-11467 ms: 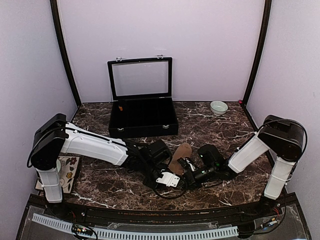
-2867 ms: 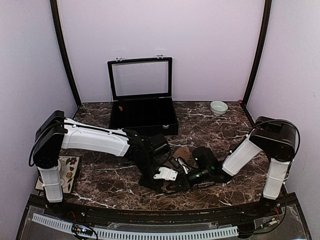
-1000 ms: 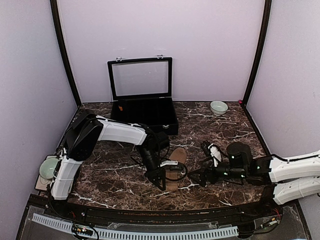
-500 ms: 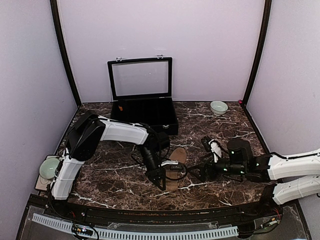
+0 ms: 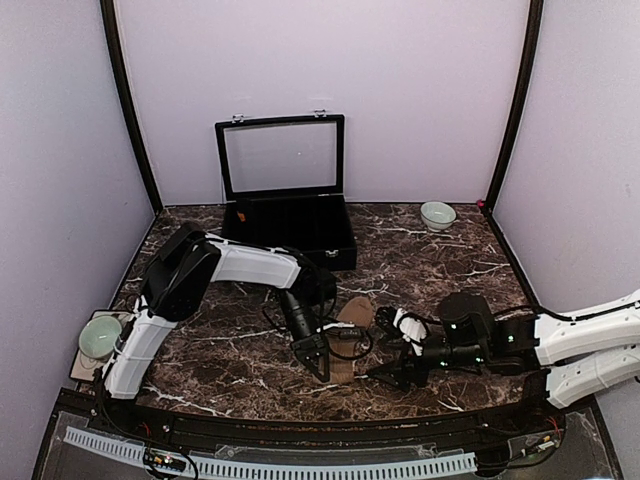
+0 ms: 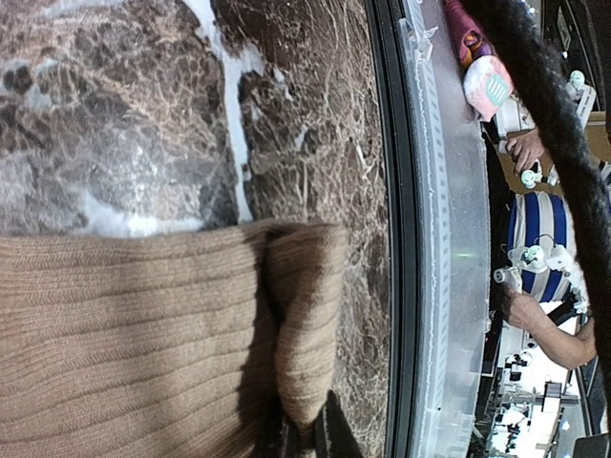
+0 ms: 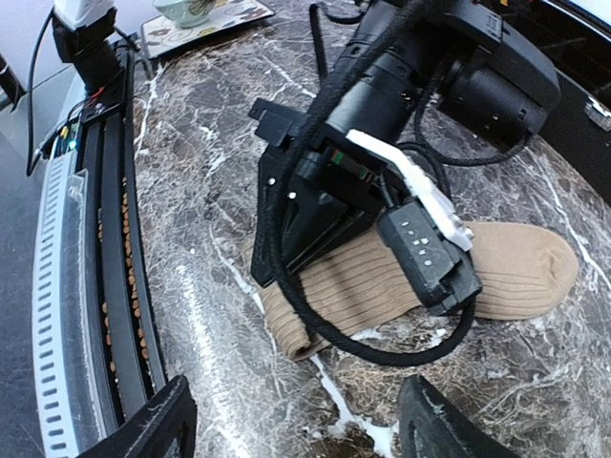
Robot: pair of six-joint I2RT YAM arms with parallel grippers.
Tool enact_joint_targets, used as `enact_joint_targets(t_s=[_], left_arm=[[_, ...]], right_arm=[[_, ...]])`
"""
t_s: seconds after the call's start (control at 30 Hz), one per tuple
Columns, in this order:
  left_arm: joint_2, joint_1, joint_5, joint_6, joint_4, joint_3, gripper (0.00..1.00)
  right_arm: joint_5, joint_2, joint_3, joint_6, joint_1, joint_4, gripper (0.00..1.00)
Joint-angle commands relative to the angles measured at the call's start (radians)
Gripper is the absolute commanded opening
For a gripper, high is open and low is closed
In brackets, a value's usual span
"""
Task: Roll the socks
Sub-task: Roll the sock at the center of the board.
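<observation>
One of the socks, a tan ribbed one, lies flat on the marble near the table's front. Its near end is folded over into a short roll. My left gripper stands over that end, shut on the rolled edge of the tan sock; its fingertips pinch the fold. My right gripper sits low on the table just right of the roll. It is open, and between its fingers lies only bare marble. I see no other sock.
A black case with its glass lid up stands at the back. A small bowl sits at the back right, and a green cup on a patterned mat at the left edge. The table's raised front rail runs close to the sock.
My right arm has slid left and nearer the front edge, bringing its gripper up beside the sock's rolled end. The left gripper has stayed on the sock.
</observation>
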Motion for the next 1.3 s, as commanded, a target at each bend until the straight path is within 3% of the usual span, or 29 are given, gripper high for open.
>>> enact_joint_targets(t_s=[0.0, 0.2, 0.4, 0.73, 1.0, 1.27], left_arm=[[0.115, 0.002, -0.254, 0.011, -0.001, -0.045, 0.0], [0.121, 0.004, -0.263, -0.01, 0.021, -0.055, 0.0], [0.125, 0.004, -0.295, -0.041, 0.043, -0.059, 0.0], [0.142, 0.004, -0.375, -0.069, 0.052, -0.062, 0.0], [0.147, 0.004, -0.382, -0.066, 0.053, -0.062, 0.01], [0.119, 0.004, -0.38, -0.058, 0.058, -0.07, 0.08]], right_arm=[[-0.072, 0.031, 0.003, -0.057, 0.02, 0.018, 0.68], [-0.041, 0.107, 0.051, -0.139, 0.069, 0.007, 0.56], [0.011, 0.238, 0.109, -0.211, 0.137, 0.05, 0.54], [0.143, 0.482, 0.232, -0.35, 0.132, 0.168, 0.44], [0.123, 0.586, 0.232, -0.331, 0.104, 0.221, 0.25], [0.117, 0.623, 0.176, -0.281, 0.081, 0.264, 0.14]])
